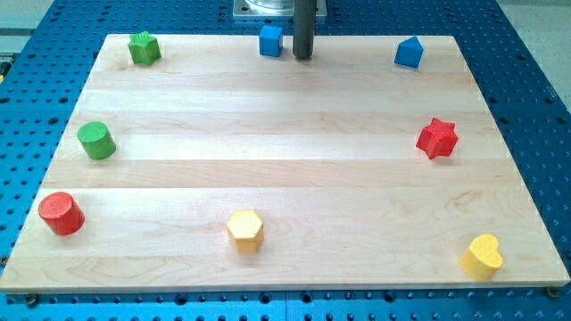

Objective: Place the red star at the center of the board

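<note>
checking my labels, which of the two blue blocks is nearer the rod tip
The blue cube, just to the view's left of my tip. The other blue block, house-shaped, sits well off to the view's right.

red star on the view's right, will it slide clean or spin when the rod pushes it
The red star looks squat and flat-based, so it should slide rather than tip or roll. Its points give uneven faces, so an off-centre push from my tip would probably spin it. The wooden board looks smooth, so little drag seems likely.
</note>
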Controlling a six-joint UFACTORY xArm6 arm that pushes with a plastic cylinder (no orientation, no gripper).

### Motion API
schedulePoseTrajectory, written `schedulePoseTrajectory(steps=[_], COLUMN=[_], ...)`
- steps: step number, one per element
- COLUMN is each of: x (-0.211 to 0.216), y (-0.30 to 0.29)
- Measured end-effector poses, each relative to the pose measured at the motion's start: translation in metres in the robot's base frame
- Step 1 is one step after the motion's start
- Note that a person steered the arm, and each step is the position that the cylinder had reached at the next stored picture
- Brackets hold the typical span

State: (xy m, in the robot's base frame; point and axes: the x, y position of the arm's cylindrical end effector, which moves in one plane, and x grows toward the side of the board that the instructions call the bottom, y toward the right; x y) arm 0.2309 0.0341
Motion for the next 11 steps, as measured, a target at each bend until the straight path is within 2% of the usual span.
schedulePoseTrajectory(steps=[7, 8, 9, 11], x=[0.006, 0.070, 0.090, 0.097], y=[0.001, 0.006, 0.003, -0.004])
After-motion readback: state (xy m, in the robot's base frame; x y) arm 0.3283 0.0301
